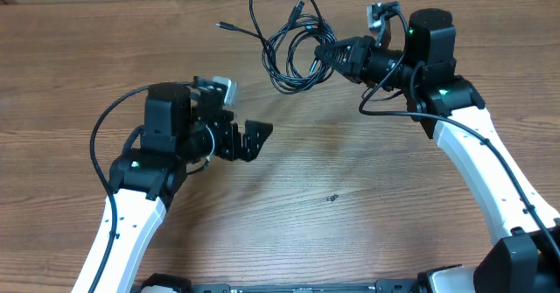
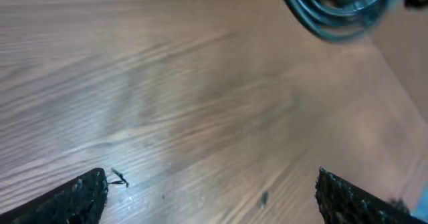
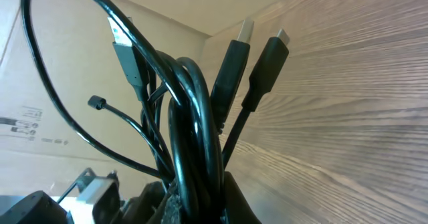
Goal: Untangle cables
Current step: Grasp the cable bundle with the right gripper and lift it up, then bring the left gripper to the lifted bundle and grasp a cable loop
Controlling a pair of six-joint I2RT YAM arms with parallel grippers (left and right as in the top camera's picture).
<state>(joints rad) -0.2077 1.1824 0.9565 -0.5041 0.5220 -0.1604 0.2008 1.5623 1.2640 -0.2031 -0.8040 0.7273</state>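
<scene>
Cables (image 1: 293,52) hang in the air over the far side of the bench (image 1: 350,214), right of centre, bunched in one coil with several loops overlapping. Right pincer (image 1: 322,55) is clamped tight on the coil's right side. The right wrist view shows the cables (image 3: 194,137) rising out of that grip, strands crossing, with plug ends (image 3: 234,57) sticking up. One loose end (image 1: 223,25) trails off to the left in the air, and another loop arcs toward the far edge. Left pincer (image 1: 254,140) is spread wide and holds nothing, hovering over bare wood well apart from the coil. Its wrist view catches only the cables (image 2: 334,13) at top right.

Progress looks early to me. No strand is pulled free or laid out separately; all are in one knot. Nearly everything is left to do: take a second grip, draw the strands apart, lay each one out alone.
</scene>
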